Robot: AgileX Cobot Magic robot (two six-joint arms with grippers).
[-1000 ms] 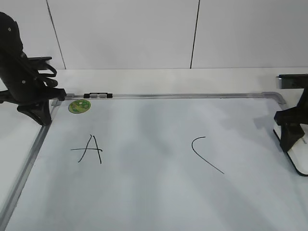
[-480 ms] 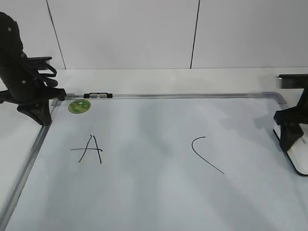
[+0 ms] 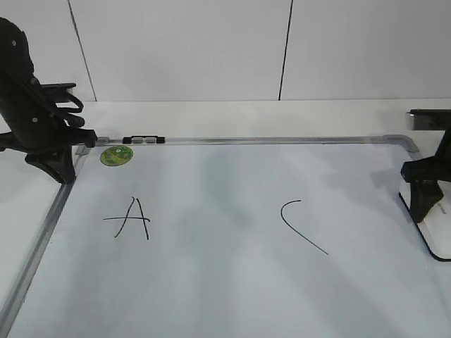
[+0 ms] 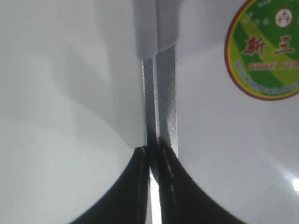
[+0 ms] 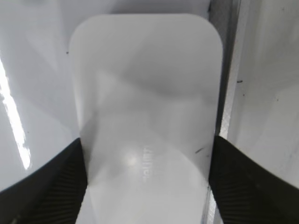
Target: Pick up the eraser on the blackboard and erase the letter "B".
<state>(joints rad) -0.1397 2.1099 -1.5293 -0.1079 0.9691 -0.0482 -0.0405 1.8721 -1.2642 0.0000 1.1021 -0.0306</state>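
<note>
The blackboard [image 3: 225, 289] lies flat with a black "A" [image 3: 130, 220] and a curved "C" [image 3: 299, 225]. No letter "B" shows; the board between them is bare. The white eraser [image 3: 438, 229] lies at the board's right edge. My right gripper [image 3: 425, 193] straddles it, and in the right wrist view [image 5: 147, 142] both fingers press the sides of the eraser [image 5: 145, 93]. My left gripper [image 3: 60, 165] is shut and empty at the board's far left corner, and in the left wrist view [image 4: 153, 151] it hangs over the silver frame [image 4: 161, 93].
A round green sticker [image 3: 116, 155] sits near the far left corner, also in the left wrist view [image 4: 266, 51]. A small black-and-white clip [image 3: 142, 140] sits on the far frame. A white wall stands behind the table.
The right gripper and the eraser have shifted very slightly at the right edge. The left arm has not moved.
</note>
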